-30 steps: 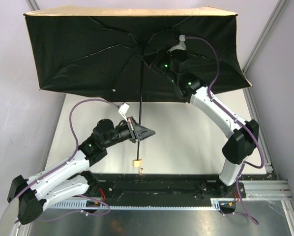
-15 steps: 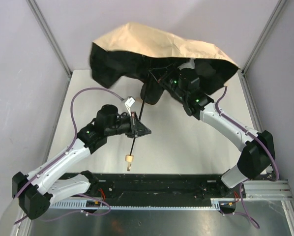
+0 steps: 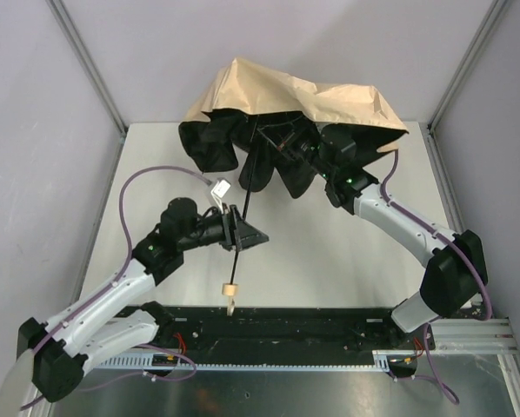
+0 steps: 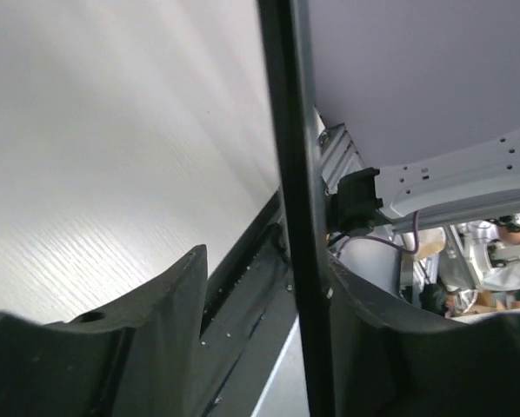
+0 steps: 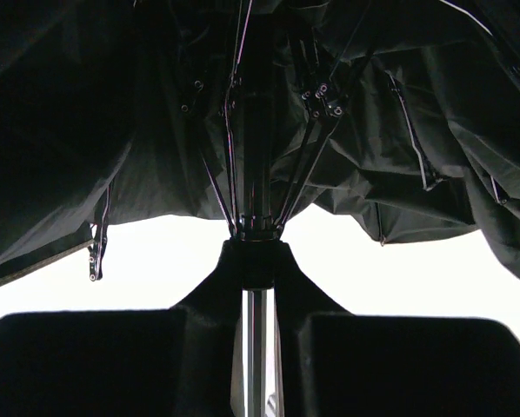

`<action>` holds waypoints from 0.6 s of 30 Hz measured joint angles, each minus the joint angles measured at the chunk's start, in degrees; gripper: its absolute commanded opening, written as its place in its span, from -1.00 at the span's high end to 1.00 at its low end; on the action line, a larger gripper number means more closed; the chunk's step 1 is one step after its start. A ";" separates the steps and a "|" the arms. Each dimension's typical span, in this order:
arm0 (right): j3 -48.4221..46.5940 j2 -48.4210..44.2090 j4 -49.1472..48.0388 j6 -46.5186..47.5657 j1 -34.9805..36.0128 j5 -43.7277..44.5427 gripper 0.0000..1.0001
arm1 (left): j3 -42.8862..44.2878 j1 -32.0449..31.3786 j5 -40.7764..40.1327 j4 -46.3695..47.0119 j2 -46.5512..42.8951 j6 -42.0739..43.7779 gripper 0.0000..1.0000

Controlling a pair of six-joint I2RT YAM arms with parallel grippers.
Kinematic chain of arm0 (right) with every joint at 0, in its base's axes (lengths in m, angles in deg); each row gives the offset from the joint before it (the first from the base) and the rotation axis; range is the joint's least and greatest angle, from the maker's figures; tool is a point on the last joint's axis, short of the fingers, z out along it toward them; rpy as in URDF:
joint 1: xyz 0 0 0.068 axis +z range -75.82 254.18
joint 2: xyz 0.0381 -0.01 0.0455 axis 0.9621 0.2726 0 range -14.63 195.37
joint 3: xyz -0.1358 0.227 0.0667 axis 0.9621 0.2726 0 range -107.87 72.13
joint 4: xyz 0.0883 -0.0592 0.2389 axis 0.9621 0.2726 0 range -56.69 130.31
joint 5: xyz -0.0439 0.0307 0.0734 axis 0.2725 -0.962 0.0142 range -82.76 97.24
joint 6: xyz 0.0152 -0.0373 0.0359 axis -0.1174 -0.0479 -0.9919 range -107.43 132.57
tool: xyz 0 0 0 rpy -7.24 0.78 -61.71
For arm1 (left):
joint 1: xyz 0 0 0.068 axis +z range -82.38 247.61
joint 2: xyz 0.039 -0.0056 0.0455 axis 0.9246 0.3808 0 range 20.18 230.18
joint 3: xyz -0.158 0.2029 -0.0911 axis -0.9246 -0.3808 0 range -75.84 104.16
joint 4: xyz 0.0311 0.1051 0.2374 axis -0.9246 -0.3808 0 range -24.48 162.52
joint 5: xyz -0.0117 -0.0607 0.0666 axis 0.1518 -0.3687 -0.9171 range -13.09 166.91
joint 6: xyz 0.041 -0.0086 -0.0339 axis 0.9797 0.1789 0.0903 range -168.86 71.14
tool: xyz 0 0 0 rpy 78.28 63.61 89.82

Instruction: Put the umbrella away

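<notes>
1. Desk (image 3: 347,261): white, flat, with pale walls on three sides. A black rail runs along the near edge, where both arm bases are fixed.

2. Umbrella (image 3: 286,91): at the far middle of the desk, held up off it. The canopy (image 3: 330,100) is slack and crumpled, tan outside and black inside, and its folds droop around the hub. The black ribs (image 5: 312,165) are drawn in towards the shaft.

3. Right arm (image 3: 399,221): white links and black joints. It reaches from the near right corner up under the canopy.

4. Left arm (image 3: 112,291): same make. It reaches from the near left corner towards the middle of the desk.

5. Shaft (image 3: 243,187): thin and black. It slants from the hub down towards the near edge, clear of the desk.

6. Right claw (image 5: 256,261): closed narrow on the shaft just below the rib hub, holding the umbrella. The drooping fabric mostly hides it from above.

7. Left claw (image 3: 243,234): partway open. The shaft passes between its fingers (image 4: 156,321), with a clear gap on one side. Whether it touches the other side cannot be told.

8. Cable (image 3: 143,178): purple, looped above the left arm.

9. Handle (image 3: 230,289): small and pale, at the low end of the shaft near the rail, below the left claw.
</notes>
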 measured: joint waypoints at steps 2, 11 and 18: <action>0.13 0.28 -0.07 -0.11 -0.26 -1.05 1.00 | -2.91 -0.09 0.87 0.79 -2.49 -0.87 -0.25; 0.22 0.83 -1.14 1.57 -3.72 -2.25 1.00 | -11.17 -3.74 4.02 2.34 -9.01 -4.00 0.85; -1.92 2.19 0.48 6.88 -5.66 -3.50 1.00 | -7.65 -0.07 5.01 -0.74 -4.94 -3.67 1.00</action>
